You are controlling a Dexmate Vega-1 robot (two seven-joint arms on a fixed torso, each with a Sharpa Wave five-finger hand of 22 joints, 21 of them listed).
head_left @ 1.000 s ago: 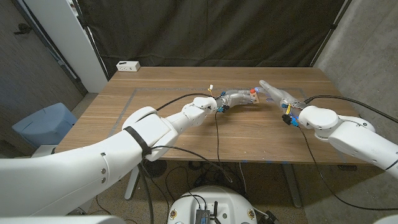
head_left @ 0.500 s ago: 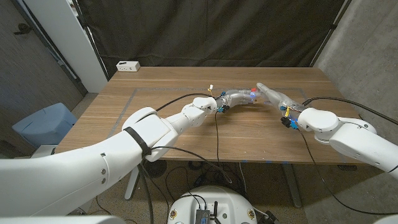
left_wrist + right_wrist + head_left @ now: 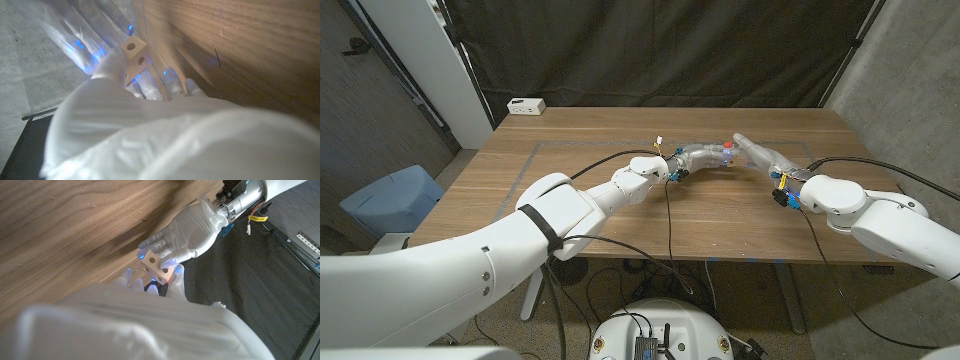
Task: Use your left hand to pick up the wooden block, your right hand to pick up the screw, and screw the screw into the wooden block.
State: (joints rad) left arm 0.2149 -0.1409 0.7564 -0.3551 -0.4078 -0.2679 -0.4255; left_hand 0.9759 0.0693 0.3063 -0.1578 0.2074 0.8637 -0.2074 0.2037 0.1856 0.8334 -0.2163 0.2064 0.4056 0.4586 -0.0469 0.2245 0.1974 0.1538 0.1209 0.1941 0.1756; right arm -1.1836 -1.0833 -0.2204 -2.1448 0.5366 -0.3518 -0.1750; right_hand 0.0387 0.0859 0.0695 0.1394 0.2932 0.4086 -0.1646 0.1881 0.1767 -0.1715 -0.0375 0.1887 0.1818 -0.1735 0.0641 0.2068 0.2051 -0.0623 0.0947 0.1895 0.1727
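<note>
Wooden block (image 3: pixel 156 265) sits pinched in your left hand (image 3: pixel 698 157) above surface (image 3: pixel 655 210). Right hand (image 3: pixel 760 152) meets it; screw grasp unclear. Risk: tilted entry, block twisting loose from fingertip pinch.

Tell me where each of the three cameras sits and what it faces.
Head view: on the robot's head, looking down over both arms at the table.
Left wrist view: behind the left hand, facing the wooden block.
Right wrist view: behind the right hand, facing the left hand.
Both wrist views share the block.
</note>
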